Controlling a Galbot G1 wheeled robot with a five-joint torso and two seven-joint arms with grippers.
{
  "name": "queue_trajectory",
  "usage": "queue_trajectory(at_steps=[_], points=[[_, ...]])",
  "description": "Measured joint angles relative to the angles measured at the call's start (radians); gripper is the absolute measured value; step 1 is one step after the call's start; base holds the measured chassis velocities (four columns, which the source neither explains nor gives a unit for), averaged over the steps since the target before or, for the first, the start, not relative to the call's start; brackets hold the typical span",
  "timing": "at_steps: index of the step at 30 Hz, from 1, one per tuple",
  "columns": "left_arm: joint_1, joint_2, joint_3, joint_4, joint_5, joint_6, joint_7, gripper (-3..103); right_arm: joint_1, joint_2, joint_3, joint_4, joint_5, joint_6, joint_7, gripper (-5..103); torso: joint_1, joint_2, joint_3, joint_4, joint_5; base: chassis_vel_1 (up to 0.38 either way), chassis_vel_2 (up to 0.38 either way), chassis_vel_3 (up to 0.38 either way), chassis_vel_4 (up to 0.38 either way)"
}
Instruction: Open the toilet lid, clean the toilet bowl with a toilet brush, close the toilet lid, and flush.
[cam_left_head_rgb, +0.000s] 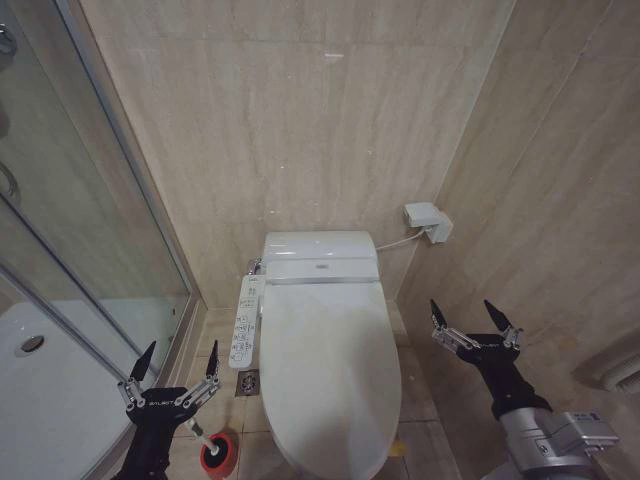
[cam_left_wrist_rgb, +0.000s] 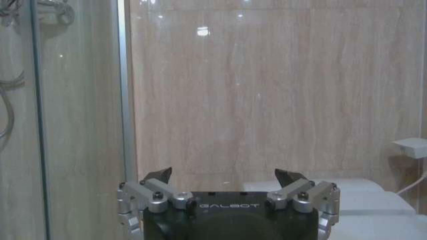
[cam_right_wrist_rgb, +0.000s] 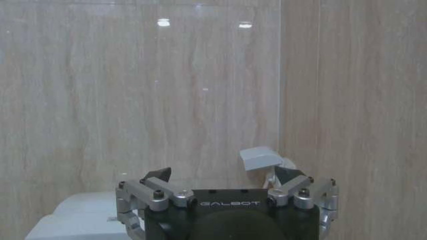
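The glossy white toilet lid (cam_left_head_rgb: 330, 370) lies shut over the toilet bowl, which is hidden beneath it. A white button panel (cam_left_head_rgb: 246, 320) runs along the toilet's left side. The toilet brush (cam_left_head_rgb: 203, 436) stands in its round red holder cup (cam_left_head_rgb: 219, 455) on the floor left of the toilet, its handle partly hidden behind my left gripper. My left gripper (cam_left_head_rgb: 179, 361) hangs open above the cup, empty, and it also shows in the left wrist view (cam_left_wrist_rgb: 227, 175). My right gripper (cam_left_head_rgb: 474, 314) is open and empty to the right of the toilet, seen too in the right wrist view (cam_right_wrist_rgb: 225, 174).
A glass shower screen (cam_left_head_rgb: 90, 220) and white shower tray (cam_left_head_rgb: 45, 400) close off the left. Beige tiled walls stand behind and to the right. A white wall box (cam_left_head_rgb: 426, 219) with a cable sits right of the tank (cam_left_head_rgb: 320, 255). A floor drain (cam_left_head_rgb: 248, 382) lies beside the toilet.
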Motion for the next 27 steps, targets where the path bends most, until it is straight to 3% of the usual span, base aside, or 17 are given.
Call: queue_trajectory(at_steps=[17,23,26,27], points=[[-0.006,0.000,-0.002,0.001,-0.003,0.004,0.000,100,0.000,0.000,0.000,0.000,0.000,0.000,0.000,100,0.000,0.000,0.000,0.0000,0.0000,0.000,0.000,0.000,0.000],[-0.141,0.001,-0.051,0.056,-0.094,0.104,0.009,100,0.000,0.000,0.000,0.000,0.000,0.000,0.000,100,0.000,0.000,0.000,0.0000,-0.0001,0.000,0.000,0.000,0.000],[-0.263,0.003,-0.095,0.107,-0.176,0.196,0.019,100,0.000,0.000,0.000,0.000,0.000,0.000,0.000,100,0.000,0.000,0.000,-0.0001,-0.0001,0.000,0.000,0.000,0.000],[-0.263,0.003,-0.095,0.107,-0.176,0.196,0.019,100,0.000,0.000,0.000,0.000,0.000,0.000,0.000,100,0.000,0.000,0.000,-0.0001,-0.0001,0.000,0.000,0.000,0.000]])
